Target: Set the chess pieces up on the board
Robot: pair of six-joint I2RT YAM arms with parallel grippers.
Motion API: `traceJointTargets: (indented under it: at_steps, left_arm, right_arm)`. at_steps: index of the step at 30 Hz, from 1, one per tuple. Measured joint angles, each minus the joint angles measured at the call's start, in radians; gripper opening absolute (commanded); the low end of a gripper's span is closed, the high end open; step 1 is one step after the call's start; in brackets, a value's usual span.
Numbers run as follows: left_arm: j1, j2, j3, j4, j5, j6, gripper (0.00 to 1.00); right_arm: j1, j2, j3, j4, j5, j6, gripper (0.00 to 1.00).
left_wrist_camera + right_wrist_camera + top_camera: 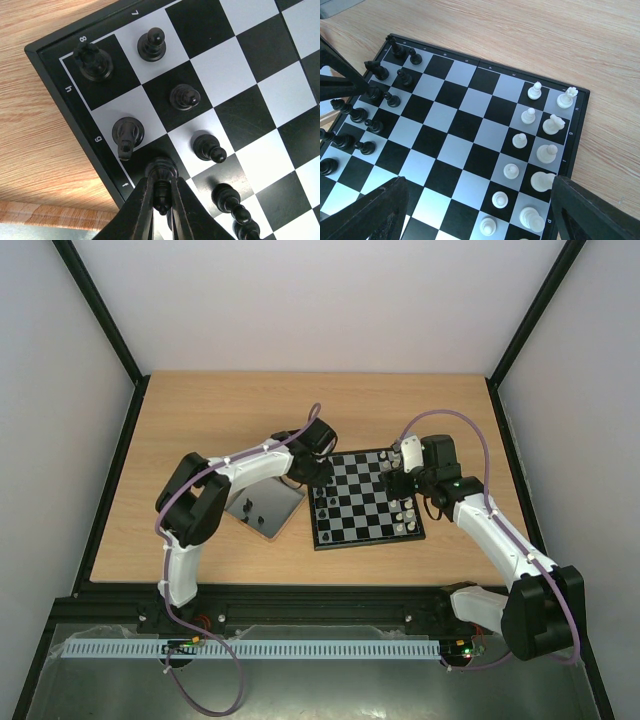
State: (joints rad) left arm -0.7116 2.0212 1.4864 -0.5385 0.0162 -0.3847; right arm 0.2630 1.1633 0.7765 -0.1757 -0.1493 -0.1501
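The board [360, 502] lies mid-table, and also shows in the left wrist view [235, 65] and the right wrist view [455, 125]. Black pieces [357, 115] stand along its left edge, white pieces [540, 150] along its right edge. My left gripper [161, 197] is shut on a black bishop [161, 175] whose base rests on the f8 square, beside a black knight [127, 134]. In the top view the left gripper [318, 478] is at the board's far left corner. My right gripper [475, 215] hangs open and empty above the white side, also seen in the top view [400, 478].
A plain grey square tray [265, 508] with a few dark pieces lies left of the board. A black rook [93, 61] and several black pawns [184, 96] stand close around the left fingers. Bare wooden tabletop [230, 420] surrounds the board.
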Motion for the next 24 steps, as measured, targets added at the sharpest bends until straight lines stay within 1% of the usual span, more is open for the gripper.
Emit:
traceJointTargets:
  at_steps: [12, 24]
  left_arm:
    - [-0.003, -0.026, 0.0, -0.031, -0.035, -0.009, 0.23]
    - [-0.003, -0.045, -0.002, -0.032, -0.043, -0.011, 0.24]
  right_arm:
    - [0.0, 0.0, 0.0, 0.0, 0.0, 0.0, 0.79]
    - [0.0, 0.0, 0.0, 0.0, 0.0, -0.003, 0.8]
